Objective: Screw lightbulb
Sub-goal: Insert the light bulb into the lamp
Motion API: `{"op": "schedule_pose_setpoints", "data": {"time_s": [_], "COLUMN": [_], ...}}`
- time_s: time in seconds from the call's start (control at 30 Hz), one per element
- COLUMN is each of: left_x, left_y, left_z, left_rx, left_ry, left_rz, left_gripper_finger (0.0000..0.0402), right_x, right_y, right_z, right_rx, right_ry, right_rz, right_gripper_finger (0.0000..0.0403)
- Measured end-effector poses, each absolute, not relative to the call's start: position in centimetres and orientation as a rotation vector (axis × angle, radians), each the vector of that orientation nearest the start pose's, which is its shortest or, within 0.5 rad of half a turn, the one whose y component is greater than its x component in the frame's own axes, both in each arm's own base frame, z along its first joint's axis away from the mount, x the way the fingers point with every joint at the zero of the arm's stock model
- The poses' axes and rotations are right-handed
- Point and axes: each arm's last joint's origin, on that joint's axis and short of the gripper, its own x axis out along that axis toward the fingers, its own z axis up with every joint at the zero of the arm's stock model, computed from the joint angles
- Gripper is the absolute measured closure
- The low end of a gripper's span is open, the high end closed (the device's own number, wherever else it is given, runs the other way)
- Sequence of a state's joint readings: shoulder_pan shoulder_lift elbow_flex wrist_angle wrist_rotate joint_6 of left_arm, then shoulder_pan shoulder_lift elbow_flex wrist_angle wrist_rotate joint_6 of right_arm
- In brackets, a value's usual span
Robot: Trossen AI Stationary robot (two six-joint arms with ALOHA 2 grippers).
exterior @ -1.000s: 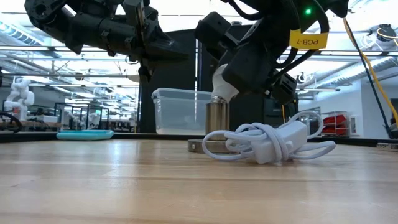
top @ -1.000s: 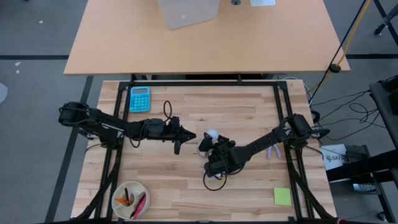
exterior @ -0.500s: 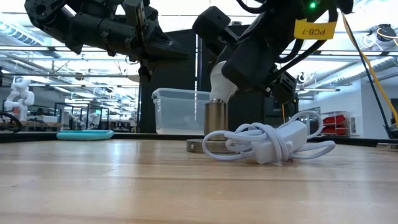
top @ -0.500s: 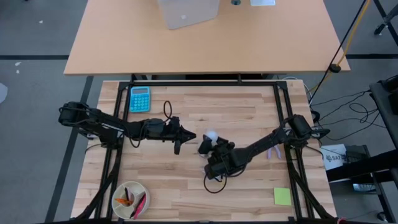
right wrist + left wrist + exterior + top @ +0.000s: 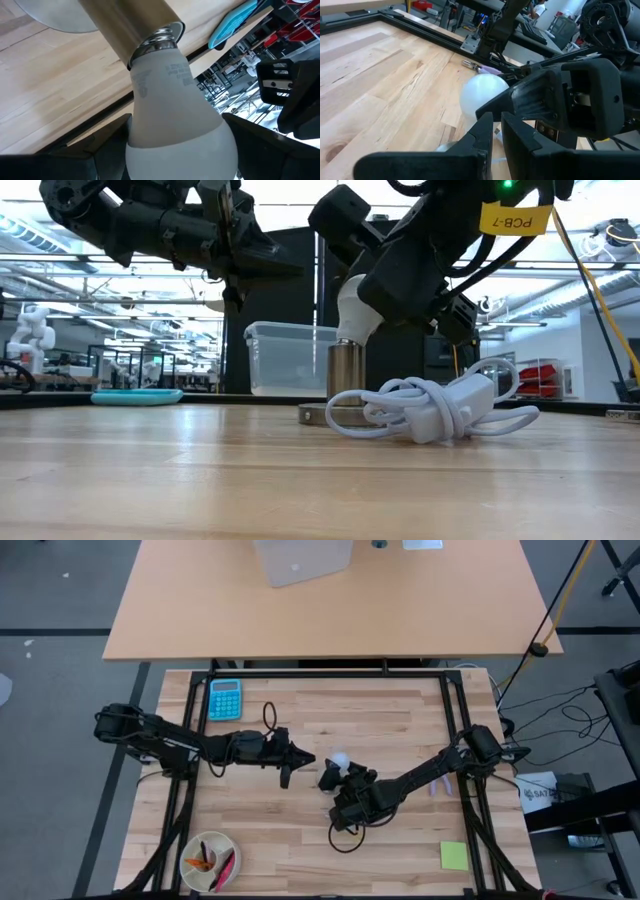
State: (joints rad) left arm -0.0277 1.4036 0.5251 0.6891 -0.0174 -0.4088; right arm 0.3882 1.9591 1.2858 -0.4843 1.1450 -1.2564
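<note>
My right gripper point(image 5: 343, 783) is near the middle of the surface point(image 5: 380, 720), and its fingers stand wide around the globe of the lightbulb point(image 5: 340, 758), one on each side, so it has hold of it. The lightbulb point(image 5: 355, 305) stands a little tilted, and its silvery screw base sits in the mouth of a metal socket tube point(image 5: 346, 375). This tube rises from a flat grey disc point(image 5: 318, 414) on the surface. A white coiled cable point(image 5: 435, 407) lies just in front of the disc.

My left gripper point(image 5: 296, 757) hangs above the surface at 9 o'clock from the lightbulb, near it but apart. Its fingers are almost closed, with only a thin gap, and they hold nothing.

A turquoise calculator point(image 5: 224, 698) lies at 10 o'clock from the lightbulb.
</note>
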Motion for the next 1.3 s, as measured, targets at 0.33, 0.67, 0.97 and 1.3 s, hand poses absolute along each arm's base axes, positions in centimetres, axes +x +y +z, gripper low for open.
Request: {"op": "schedule_pose_setpoints", "data": {"time_s": [0.33,0.67,0.97,1.3], "left_x": [27.35,27.35,27.35,27.34], "left_y": [-0.71,-0.71,-0.71,-0.71], "left_z": [19.53,19.52,19.51,19.49], "left_rx": [-0.403,-0.402,-0.400,-0.396], "left_ry": [0.189,0.190,0.191,0.192], "left_rz": [0.029,0.029,0.029,0.029], "left_gripper_finger": [0.0360,0.0360,0.0360,0.0360], "right_x": [36.28,36.33,36.32,36.63], "right_y": [12.01,12.02,12.03,12.15], "right_z": [16.92,16.93,16.93,17.45], "right_rx": [-1.944,-1.959,-1.974,-1.977], "right_ry": [1.263,1.264,1.268,1.259], "right_rz": [-0.031,-0.017,-0.006,-0.011], "right_gripper_finger": [0.0105,0.0105,0.0105,0.0105]}}
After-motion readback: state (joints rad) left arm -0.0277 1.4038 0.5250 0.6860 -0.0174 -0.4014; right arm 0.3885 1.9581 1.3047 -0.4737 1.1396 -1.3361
